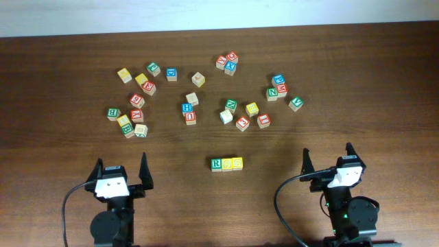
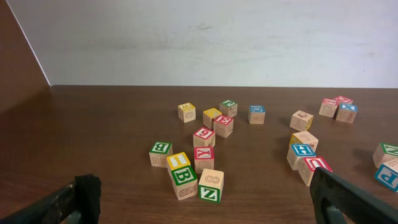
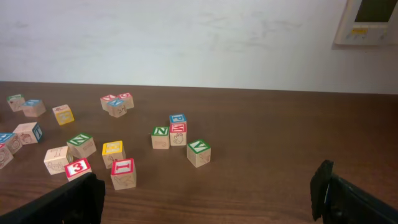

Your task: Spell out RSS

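The dark wooden surface [image 1: 68, 151] carried scattered letter cubes [image 1: 192, 98] across its far half. Nearer, the left fingers [image 1: 145, 173] and right fingers [image 1: 307, 165] stood spread wide, grasping nothing. Between them the R cube [image 1: 217, 163] and two yellow cubes [image 1: 237, 162] sat touching in a row.

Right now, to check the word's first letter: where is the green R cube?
Overhead view: the green R cube sits front and centre on the table, a yellow cube touching its right side, a second yellow cube beyond that.
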You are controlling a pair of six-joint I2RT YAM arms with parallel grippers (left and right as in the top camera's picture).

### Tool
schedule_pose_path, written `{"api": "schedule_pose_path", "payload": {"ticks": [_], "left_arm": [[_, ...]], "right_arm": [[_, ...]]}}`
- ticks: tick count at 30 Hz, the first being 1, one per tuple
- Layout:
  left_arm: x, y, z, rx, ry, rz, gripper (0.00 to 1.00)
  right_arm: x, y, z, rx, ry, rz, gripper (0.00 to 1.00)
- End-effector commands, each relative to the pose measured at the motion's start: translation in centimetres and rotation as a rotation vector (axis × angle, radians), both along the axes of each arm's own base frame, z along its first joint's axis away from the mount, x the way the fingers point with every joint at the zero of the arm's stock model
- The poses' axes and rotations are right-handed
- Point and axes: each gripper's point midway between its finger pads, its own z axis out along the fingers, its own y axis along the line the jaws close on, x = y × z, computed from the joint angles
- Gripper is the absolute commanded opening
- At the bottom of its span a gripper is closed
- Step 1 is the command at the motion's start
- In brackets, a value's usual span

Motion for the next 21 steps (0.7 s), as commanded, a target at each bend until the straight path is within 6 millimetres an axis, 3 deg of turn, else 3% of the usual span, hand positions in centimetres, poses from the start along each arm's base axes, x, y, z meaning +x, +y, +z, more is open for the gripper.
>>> {"api": "schedule_pose_path", "payload": {"ticks": [1, 21], "left_arm": [[-0.02, -0.03, -0.05, 0.018, -0.001, -0.006, 0.99], [-0.02, -0.03, -0.05, 0.018, -0.001, -0.006, 0.99]], "right_arm": [[-0.02, -0.25, -0.17, 0.011, 0.001, -0.012, 0.98], [-0.01, -0.57, -0.16, 0.010, 0.001, -0.031, 0.98]]}}
